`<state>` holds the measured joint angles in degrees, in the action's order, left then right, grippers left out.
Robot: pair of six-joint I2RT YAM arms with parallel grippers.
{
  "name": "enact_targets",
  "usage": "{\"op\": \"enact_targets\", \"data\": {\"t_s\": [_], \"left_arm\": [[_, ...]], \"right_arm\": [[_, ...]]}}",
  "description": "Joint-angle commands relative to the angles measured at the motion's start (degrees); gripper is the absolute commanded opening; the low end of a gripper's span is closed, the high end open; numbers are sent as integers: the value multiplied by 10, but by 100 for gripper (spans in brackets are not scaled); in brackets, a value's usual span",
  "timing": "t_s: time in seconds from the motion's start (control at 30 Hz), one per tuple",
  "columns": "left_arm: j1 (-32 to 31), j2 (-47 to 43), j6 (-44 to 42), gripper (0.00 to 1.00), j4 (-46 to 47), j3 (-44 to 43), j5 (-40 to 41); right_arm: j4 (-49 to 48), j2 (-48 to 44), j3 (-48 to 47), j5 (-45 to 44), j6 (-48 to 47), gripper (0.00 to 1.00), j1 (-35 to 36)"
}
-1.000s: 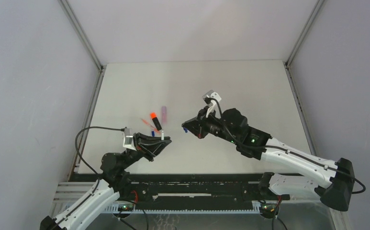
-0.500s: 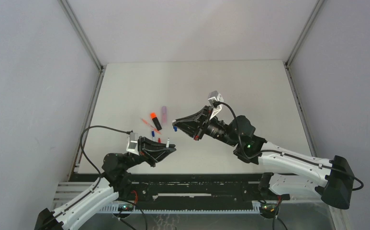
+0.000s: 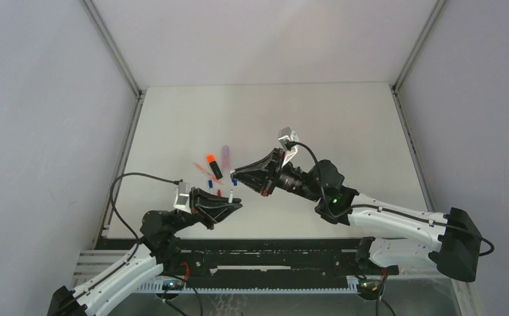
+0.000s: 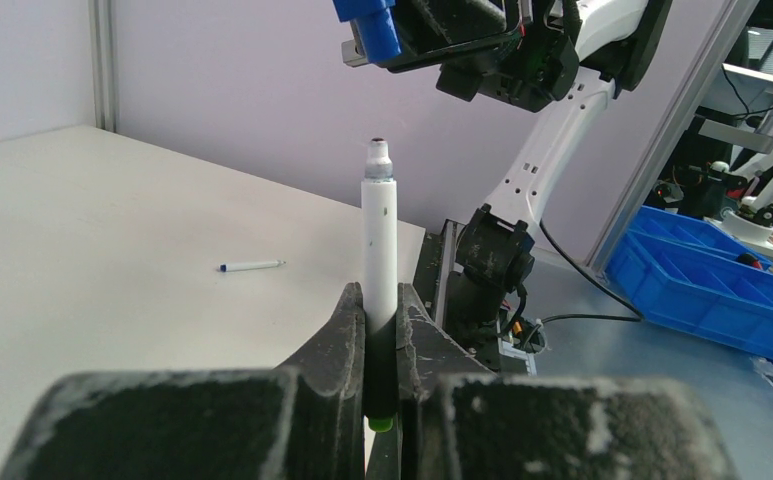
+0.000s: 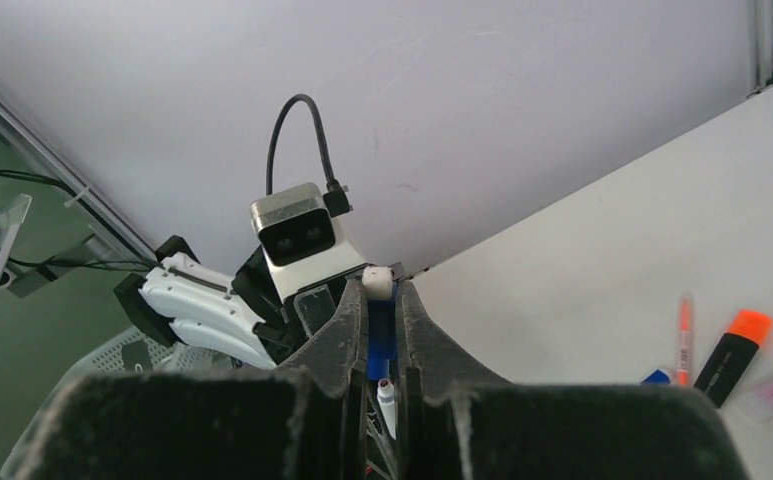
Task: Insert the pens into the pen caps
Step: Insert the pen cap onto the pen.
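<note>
My left gripper (image 3: 234, 205) is closed tight on a white pen (image 3: 230, 195) that stands up. At 12 o'clock from it, very near, my right gripper (image 3: 234, 175) pinches a little blue cap (image 3: 234, 182). At 11 o'clock, a black highlighter (image 3: 214, 167) and a lilac highlighter (image 3: 226, 154) lie on the table (image 3: 317, 118).

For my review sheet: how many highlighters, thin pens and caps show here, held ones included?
Highlighters: 2 (stubby black orange-tipped highlighter, lilac plastic highlighter)
Thin pens: 5 (white pen in left end effector, thin red pen, two pale blue-ended pens, red-ended pen)
Caps: 1 (short blue cap in right end effector)
Total: 8.
</note>
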<state>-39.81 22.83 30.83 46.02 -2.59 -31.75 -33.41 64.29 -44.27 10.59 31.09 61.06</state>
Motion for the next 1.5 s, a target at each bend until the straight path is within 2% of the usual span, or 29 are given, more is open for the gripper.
{"op": "enact_targets", "data": {"t_s": [0.0,1.47], "left_arm": [[-4,-4,-11,0,27,-17,-2],[-6,-35,3,0,32,-13,21]], "right_arm": [[-37,6,-3,12,14,0,7],[-39,32,-3,24,11,0,25]]}}
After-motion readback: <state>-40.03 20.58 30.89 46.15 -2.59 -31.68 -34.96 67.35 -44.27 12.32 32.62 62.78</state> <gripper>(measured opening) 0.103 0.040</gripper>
